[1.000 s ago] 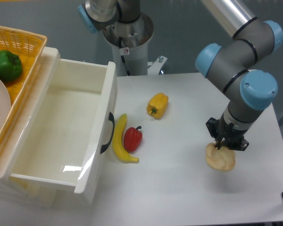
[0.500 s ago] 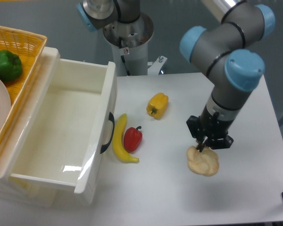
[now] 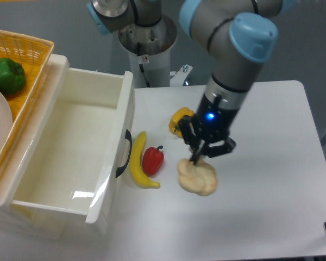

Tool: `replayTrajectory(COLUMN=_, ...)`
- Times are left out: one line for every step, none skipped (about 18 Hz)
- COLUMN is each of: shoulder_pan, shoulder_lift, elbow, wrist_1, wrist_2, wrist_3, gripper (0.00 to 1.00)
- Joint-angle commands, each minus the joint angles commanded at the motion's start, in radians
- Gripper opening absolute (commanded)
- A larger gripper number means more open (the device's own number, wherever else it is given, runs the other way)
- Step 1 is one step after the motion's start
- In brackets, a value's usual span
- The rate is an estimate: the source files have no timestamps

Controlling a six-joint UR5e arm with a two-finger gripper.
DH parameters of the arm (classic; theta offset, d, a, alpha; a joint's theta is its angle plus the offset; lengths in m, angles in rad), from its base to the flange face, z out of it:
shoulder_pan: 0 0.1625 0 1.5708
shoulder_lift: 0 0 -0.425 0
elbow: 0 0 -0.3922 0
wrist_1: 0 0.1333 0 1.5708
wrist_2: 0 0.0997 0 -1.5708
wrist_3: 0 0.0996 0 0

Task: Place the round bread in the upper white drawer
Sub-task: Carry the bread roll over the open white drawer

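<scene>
I have the pale beige, lumpy round bread [image 3: 197, 176] hanging from the black two-finger gripper [image 3: 198, 159], its jaws pinched narrow on the top of the bun, which sits high over the white tabletop [image 3: 271, 163], just right of the small red pepper [image 3: 153, 160] and the yellow banana [image 3: 139, 167]. From here I judge the job is a carry to the left: I want to keep enough height while crossing to clear the red pepper, the banana and the front wall with its curved black handle [image 3: 123, 153], then lower into the bare middle of the large glossy white drawer [image 3: 70, 141] and only then let go. The yellow bell pepper [image 3: 180, 119] is half hidden behind the wrist. Beyond the drawer a yellow woven basket [image 3: 22, 60] holds a green pepper [image 3: 7, 75].
</scene>
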Motion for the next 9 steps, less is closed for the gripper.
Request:
replayTrajectory(shoulder_pan=-0.018, shoulder_lift=0.023, elbow=-0.020, wrist_1=-0.002, wrist_2=-0.006, wrist_3=0.000, gripper=0.00)
replayTrajectory(shoulder_pan=-0.044, shoulder_lift=0.035, elbow=-0.037, wrist_1=0.000, wrist_2=-0.011, wrist_3=0.000, gripper=0.00)
replayTrajectory(shoulder_pan=-0.067, shoulder_lift=0.045, elbow=-0.048, wrist_1=0.000, wrist_2=-0.018, wrist_3=0.000, gripper=0.00)
replayTrajectory(shoulder_pan=-0.089, shoulder_lift=0.046, elbow=-0.052, wrist_1=-0.002, wrist_2=-0.028, wrist_3=-0.002, gripper=0.00)
replayTrajectory(shoulder_pan=-0.110, shoulder_lift=0.046, elbow=-0.055, wrist_1=-0.002, wrist_2=-0.034, wrist_3=0.000, gripper=0.00)
replayTrajectory(shoulder_pan=-0.130, shoulder_lift=0.048, elbow=-0.057, wrist_1=-0.002, wrist_2=-0.035, wrist_3=-0.002, gripper=0.00)
replayTrajectory(shoulder_pan=-0.143, shoulder_lift=0.051, elbow=-0.060, wrist_1=0.000, wrist_2=-0.035, wrist_3=-0.002, gripper=0.00)
replayTrajectory(shoulder_pan=-0.150, shoulder_lift=0.054, elbow=-0.060, wrist_1=-0.002, wrist_2=-0.035, wrist_3=-0.003, gripper=0.00)
replayTrajectory(shoulder_pan=-0.158, shoulder_lift=0.060, elbow=-0.060, wrist_1=-0.002, wrist_2=-0.035, wrist_3=-0.008, gripper=0.00)
